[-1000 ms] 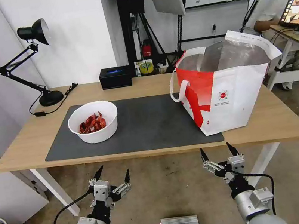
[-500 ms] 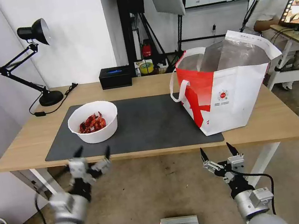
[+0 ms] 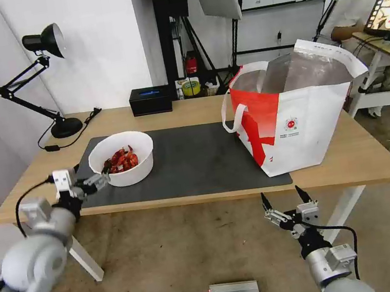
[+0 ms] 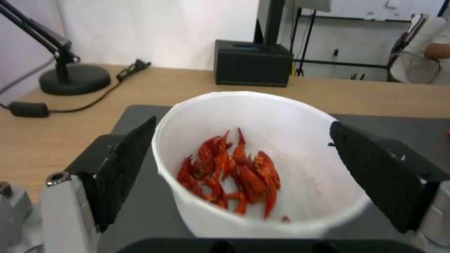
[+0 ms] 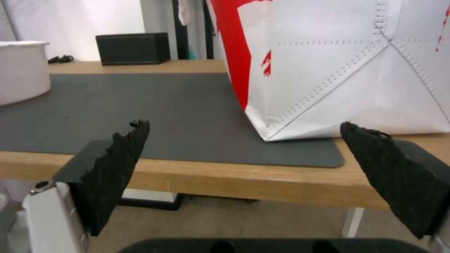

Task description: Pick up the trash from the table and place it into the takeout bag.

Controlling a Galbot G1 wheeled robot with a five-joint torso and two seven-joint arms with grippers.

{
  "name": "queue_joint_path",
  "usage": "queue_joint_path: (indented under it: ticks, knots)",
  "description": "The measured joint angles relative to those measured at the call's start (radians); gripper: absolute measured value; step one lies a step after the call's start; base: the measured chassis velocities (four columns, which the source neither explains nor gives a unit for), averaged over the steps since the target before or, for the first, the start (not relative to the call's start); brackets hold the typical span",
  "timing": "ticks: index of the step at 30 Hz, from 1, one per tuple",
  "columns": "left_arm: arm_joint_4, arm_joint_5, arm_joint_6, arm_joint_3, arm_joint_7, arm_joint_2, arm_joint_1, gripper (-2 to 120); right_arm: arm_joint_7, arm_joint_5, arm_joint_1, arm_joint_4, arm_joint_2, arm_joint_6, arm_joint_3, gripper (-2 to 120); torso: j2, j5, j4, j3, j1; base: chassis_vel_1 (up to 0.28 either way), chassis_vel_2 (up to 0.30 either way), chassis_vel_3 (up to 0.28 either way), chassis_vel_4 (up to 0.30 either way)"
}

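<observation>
Left claw (image 3: 92, 178) spread wide, its fingers flanking the white bowl (image 3: 123, 164) of red shells without touching, upright on the mat's left end. Bare mat (image 3: 197, 160) runs right to the open-topped takeout bag (image 3: 293, 113). Right claw (image 3: 286, 200) hangs open, empty, in front of the worktop (image 3: 350, 161) edge

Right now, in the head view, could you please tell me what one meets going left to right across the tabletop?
Desk lamp → left gripper → white bowl of red shells → black box → red-and-white takeout bag.
</observation>
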Motion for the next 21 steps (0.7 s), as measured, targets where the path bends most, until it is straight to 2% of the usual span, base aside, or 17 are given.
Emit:
queue_joint_path:
  ticks: [1, 4, 5, 9, 14, 21]
  knots:
    - [0.000, 0.000, 0.000, 0.000, 0.000, 0.000, 0.000, 100, 0.000, 0.000, 0.000, 0.000, 0.000, 0.000, 0.000, 100, 0.000, 0.0000, 0.0000, 0.000, 0.000, 0.000, 0.000, 0.000, 0.000]
    - [0.082, -0.099, 0.042, 0.092, -0.044, 0.050, -0.123, 100, 0.000, 0.000, 0.000, 0.000, 0.000, 0.000, 0.000, 100, 0.000, -0.0002, 0.0001, 0.000, 0.000, 0.000, 0.000, 0.000, 0.000]
    - [0.082, -0.099, 0.042, 0.092, -0.044, 0.050, -0.123, 100, 0.000, 0.000, 0.000, 0.000, 0.000, 0.000, 0.000, 100, 0.000, -0.0002, 0.0001, 0.000, 0.000, 0.000, 0.000, 0.000, 0.000]
    - [0.191, -0.219, 0.126, 0.178, -0.084, 0.078, -0.269, 100, 0.000, 0.000, 0.000, 0.000, 0.000, 0.000, 0.000, 100, 0.000, -0.0003, 0.0001, 0.000, 0.000, 0.000, 0.000, 0.000, 0.000]
    - [0.243, -0.250, 0.189, 0.214, -0.105, 0.088, -0.327, 100, -0.001, 0.000, 0.000, 0.000, 0.000, 0.000, 0.000, 100, 0.000, -0.0002, 0.0002, 0.000, 0.000, 0.000, 0.000, 0.000, 0.000]
    - [0.274, -0.302, 0.282, 0.257, -0.193, 0.093, -0.379, 100, 0.000, 0.000, 0.000, 0.000, 0.000, 0.000, 0.000, 100, 0.000, 0.0000, 0.0001, 0.000, 0.000, 0.000, 0.000, 0.000, 0.000]
